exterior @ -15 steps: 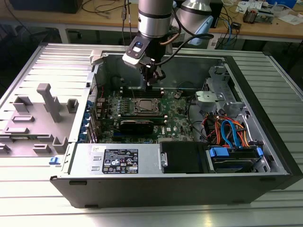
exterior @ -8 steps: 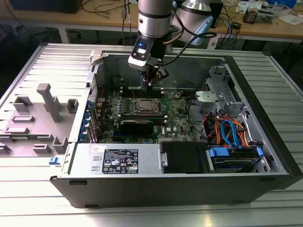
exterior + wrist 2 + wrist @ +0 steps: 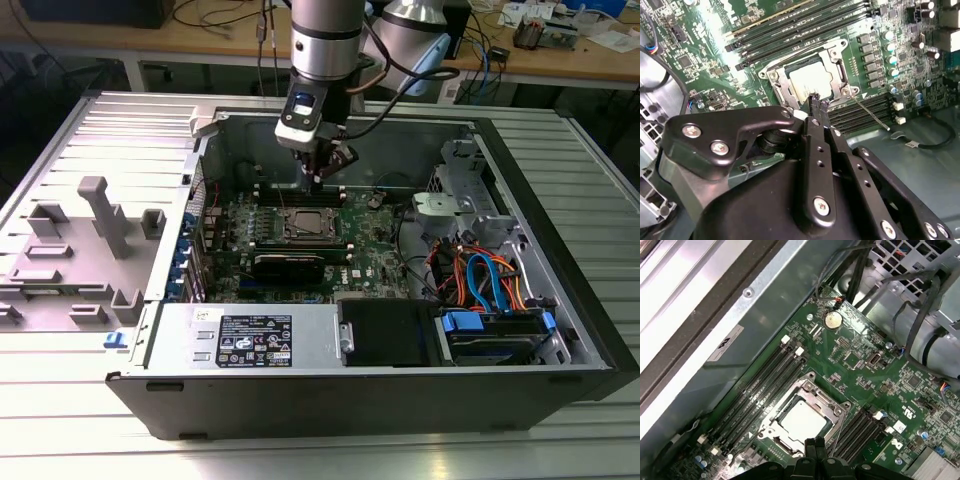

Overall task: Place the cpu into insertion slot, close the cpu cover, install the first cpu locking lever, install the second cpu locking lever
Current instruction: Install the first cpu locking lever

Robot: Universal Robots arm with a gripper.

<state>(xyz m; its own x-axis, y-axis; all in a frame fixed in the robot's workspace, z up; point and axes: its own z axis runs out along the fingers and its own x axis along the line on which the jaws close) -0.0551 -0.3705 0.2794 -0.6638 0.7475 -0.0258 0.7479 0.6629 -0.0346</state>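
Scene: an open black and grey metal computer case [image 3: 400, 400] lies on a ribbed aluminium tabletop [image 3: 560, 440], with its green circuit board [image 3: 375, 240] facing up.
Arm: it comes down from the upper middle of the exterior view into the case.
Tool [image 3: 318, 180]: its black fingertips [image 3: 814, 100] sit closed against each other, and nothing shows between them. In both wrist views the tool [image 3: 818, 101] [image 3: 813, 441] hangs just beside one edge of the socket.
Cpu: the small flat square chip with a dull silver-grey top [image 3: 810, 82] [image 3: 802, 420] lies flat inside the square silver-rimmed insertion slot [image 3: 303, 238], centre of the exterior view.
Cpu cover: the thin silver metal window frame [image 3: 837, 57] [image 3: 827, 405] lies down around the chip.
Lever: a thin silver wire lever [image 3: 870, 112] angles out from a socket corner across long black memory slots [image 3: 865, 117].
Exterior view's left: grey plastic fixtures [image 3: 100, 215] stand on the tabletop.
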